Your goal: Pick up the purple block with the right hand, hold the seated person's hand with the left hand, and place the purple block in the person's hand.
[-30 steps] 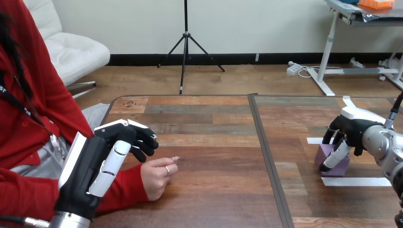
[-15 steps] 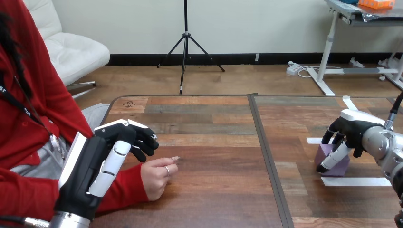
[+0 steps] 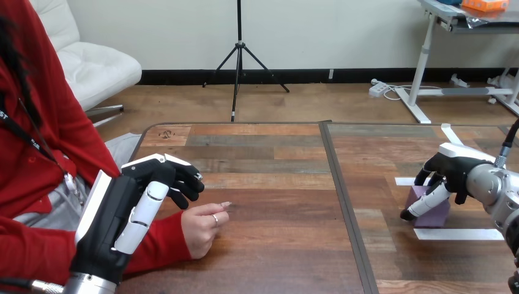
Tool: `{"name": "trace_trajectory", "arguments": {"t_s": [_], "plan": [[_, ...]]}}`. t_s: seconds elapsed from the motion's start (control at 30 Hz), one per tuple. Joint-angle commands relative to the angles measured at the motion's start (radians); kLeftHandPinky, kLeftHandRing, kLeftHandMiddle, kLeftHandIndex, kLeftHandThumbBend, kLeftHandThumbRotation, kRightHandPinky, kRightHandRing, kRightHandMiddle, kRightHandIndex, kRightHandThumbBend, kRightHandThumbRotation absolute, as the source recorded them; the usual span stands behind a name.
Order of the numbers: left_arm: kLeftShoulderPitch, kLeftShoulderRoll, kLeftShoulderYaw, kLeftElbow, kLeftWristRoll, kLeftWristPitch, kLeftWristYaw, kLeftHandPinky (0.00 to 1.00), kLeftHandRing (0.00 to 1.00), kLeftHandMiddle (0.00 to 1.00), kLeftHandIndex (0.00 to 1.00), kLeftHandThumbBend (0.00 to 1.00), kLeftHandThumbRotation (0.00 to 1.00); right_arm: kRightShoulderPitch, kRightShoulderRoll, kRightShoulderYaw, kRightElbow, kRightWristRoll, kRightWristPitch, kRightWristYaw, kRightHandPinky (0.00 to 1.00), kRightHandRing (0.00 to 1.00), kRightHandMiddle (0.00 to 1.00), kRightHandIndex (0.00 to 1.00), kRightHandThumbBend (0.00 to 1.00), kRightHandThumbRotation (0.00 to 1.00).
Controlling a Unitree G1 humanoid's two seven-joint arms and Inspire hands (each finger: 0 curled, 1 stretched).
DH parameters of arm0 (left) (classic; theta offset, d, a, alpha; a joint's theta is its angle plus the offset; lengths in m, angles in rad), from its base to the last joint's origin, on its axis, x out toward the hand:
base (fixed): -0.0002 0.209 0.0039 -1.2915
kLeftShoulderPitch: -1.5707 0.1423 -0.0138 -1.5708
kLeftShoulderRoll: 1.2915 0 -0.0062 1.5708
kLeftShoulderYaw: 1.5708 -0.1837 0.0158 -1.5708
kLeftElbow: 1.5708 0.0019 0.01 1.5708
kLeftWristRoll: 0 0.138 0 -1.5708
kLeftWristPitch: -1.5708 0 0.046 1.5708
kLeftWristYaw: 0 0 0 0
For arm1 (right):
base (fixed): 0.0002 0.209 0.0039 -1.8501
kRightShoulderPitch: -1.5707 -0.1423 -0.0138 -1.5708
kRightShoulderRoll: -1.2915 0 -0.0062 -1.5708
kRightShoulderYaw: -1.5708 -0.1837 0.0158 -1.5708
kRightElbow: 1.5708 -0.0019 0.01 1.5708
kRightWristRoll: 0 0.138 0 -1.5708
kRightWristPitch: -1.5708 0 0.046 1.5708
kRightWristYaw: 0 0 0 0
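The purple block (image 3: 433, 212) rests on the table at the right, between white tape strips. My right hand (image 3: 458, 168) arches over it: its fingers (image 3: 428, 177) bend down at the block's far side, and its thumb reaches across the front face, past the block's left edge. The block is not lifted. My left hand (image 3: 125, 211) is raised at the lower left, fingers loosely bent and holding nothing. The person's hand (image 3: 202, 228) lies on the table just right of it and lower, loosely curled, apart from my fingers.
White tape strips (image 3: 458, 234) mark the table around the block. A dark seam (image 3: 343, 202) runs down the table's middle. The person's red sleeve (image 3: 156, 245) lies along the table's left front, beside my left forearm.
My right thumb has swung out to the left, its tip now past the block's left edge. The left hand, the person's hand and the block have not moved.
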State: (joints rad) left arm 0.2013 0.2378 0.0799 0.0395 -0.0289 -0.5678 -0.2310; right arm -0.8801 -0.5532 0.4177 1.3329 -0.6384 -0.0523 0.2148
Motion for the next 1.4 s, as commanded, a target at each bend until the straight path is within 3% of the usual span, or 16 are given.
{"name": "trace_trajectory", "arguments": {"t_s": [0.0, 0.27, 0.73, 1.37], "plan": [[-0.045, 0.014, 0.012, -0.019, 0.0, -0.021, 0.002, 0.41, 0.5, 0.52, 0.49, 0.55, 1.0, -0.056, -0.016, -0.005, -0.018, 0.008, 0.001, -0.003, 0.62, 0.73, 0.78, 0.76, 0.95, 0.3], [-0.044, 0.011, 0.01, -0.026, -0.003, -0.01, 0.002, 0.41, 0.49, 0.52, 0.49, 0.56, 1.0, -0.055, -0.02, 0.003, -0.019, 0.0, -0.005, -0.007, 0.63, 0.74, 0.78, 0.75, 0.92, 0.25], [-0.045, 0.009, 0.013, -0.018, 0.005, -0.023, 0.009, 0.4, 0.49, 0.51, 0.49, 0.56, 1.0, -0.055, -0.025, 0.018, -0.019, -0.019, -0.013, -0.016, 0.58, 0.69, 0.72, 0.68, 0.86, 0.05], [-0.044, 0.009, 0.018, -0.022, -0.002, -0.02, 0.01, 0.4, 0.49, 0.51, 0.49, 0.58, 1.0, -0.063, -0.024, 0.021, -0.016, -0.022, -0.008, 0.008, 0.54, 0.66, 0.7, 0.67, 0.89, 0.0]]}}
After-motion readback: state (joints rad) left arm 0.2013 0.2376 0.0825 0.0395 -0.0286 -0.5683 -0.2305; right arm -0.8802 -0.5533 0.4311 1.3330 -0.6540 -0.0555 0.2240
